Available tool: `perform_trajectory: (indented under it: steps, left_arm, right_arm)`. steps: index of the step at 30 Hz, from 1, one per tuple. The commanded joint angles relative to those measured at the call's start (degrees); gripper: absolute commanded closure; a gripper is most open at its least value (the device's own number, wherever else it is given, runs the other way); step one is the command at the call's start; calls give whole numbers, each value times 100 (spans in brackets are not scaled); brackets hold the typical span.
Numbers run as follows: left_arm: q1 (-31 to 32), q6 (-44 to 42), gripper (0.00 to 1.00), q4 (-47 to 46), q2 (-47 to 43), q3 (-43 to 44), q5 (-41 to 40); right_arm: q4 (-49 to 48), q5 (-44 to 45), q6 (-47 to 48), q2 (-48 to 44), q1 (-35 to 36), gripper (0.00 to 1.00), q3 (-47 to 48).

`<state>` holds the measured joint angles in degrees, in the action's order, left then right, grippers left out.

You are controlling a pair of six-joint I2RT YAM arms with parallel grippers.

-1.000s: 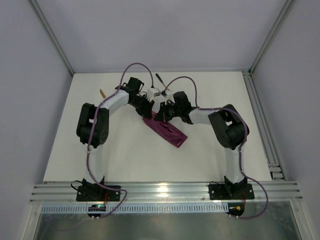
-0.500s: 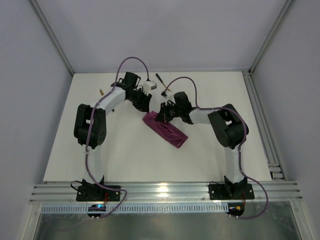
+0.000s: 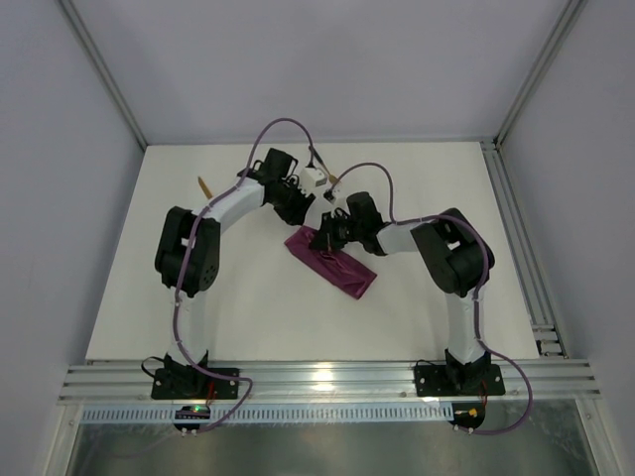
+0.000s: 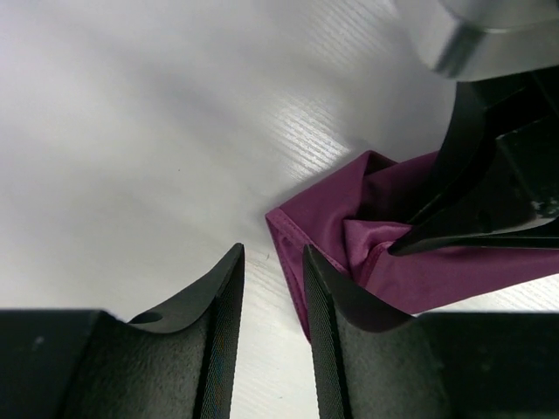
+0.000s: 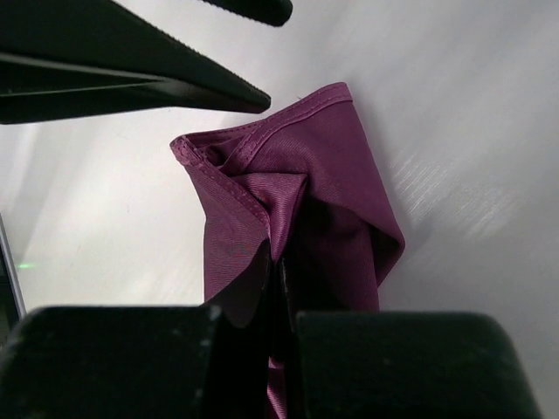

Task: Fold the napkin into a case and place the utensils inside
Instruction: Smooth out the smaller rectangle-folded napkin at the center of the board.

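The magenta napkin (image 3: 335,264) lies folded into a long narrow strip at mid-table. My right gripper (image 5: 278,262) is shut on a raised fold at the strip's far end (image 4: 367,236). The cloth (image 5: 323,175) bunches up between its fingers. My left gripper (image 4: 272,262) hovers open just beside that same end, with the napkin's edge showing in its gap. In the top view it sits at the napkin's far corner (image 3: 303,210). One utensil (image 3: 203,185) lies at the far left. The other utensil (image 3: 332,179) lies behind the grippers, partly hidden by a cable.
Both arms meet over the middle of the white table (image 3: 149,297). Purple cables (image 3: 288,127) arc above the wrists. An aluminium rail (image 3: 521,248) runs along the right edge and grey walls close off the back and sides.
My left gripper swung out to the back left, then came back in next to the napkin's far end, its jaws a little wider. The right gripper kept its pinch, and the strip shifted slightly.
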<state>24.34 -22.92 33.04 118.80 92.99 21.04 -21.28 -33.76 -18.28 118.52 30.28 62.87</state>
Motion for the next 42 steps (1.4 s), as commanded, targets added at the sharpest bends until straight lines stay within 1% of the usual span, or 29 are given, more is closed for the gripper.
perform_trajectory:
  steps: [1,4,7,8,11,16,19,21,22,23,24,27,29,31,35,36,37,38,40,42]
  left_arm:
    - [18,-177,65,132,73,115,67]
    - [150,-423,62,186,-94,-342,85]
    - [282,-564,60,-51,-269,-720,-170]
    - [308,-573,60,-104,-287,-773,-309]
    - [414,-643,59,-122,-261,-826,-320]
    - [475,-784,58,290,-340,-905,172]
    - [423,-671,57,152,-638,-1063,-64]
    - [239,-268,57,89,-692,-959,31]
    - [12,-118,57,98,-701,-802,136]
    - [-121,205,57,89,-709,-722,233]
    - [-253,330,57,98,-701,-634,539]
    - [-693,507,57,98,-771,-484,980]
    - [-851,420,57,106,-867,-519,1314]
    - [-852,52,56,220,-1017,-598,1542]
    - [-825,-686,49,720,-1114,-756,1939]
    - [-799,-949,48,800,-1088,-817,1913]
    - [-738,-1038,47,844,-1079,-844,1817]
    - [-703,-1083,41,827,-1052,-887,1773]
    - [-589,-1145,39,705,-1008,-984,1641]
    - [-483,-1092,39,407,-956,-1011,1246]
  right_arm:
    - [-34,264,-297,-285,127,96,-345]
    - [-96,335,-492,-347,153,96,-486]
    - [-184,344,-703,-347,145,96,-496]
    - [-45,344,-712,-338,145,96,-452]
    - [333,379,-782,-268,145,96,-206]
    - [493,326,-1080,-207,110,96,-109]
    - [511,274,-1256,-215,66,96,-152]
    - [493,256,-1257,-250,57,96,-196]
    - [458,186,-1239,-285,57,96,-196]
    - [432,151,-1230,-312,65,96,-188]
    - [405,98,-1213,-321,57,96,-161]
    - [457,-52,-1125,-312,57,96,14]
    - [537,-96,-1081,-321,30,96,76]
    - [546,-148,-1081,-312,-5,96,155]
    - [616,-280,-1055,-268,-84,96,304]
    - [642,-333,-1054,-242,-93,96,322]
    - [651,-351,-1028,-233,-93,96,348]
    - [677,-377,-1002,-215,-110,96,409]
    - [800,-377,-949,-189,-128,95,489]
    - [966,-386,-826,-163,-119,94,612]
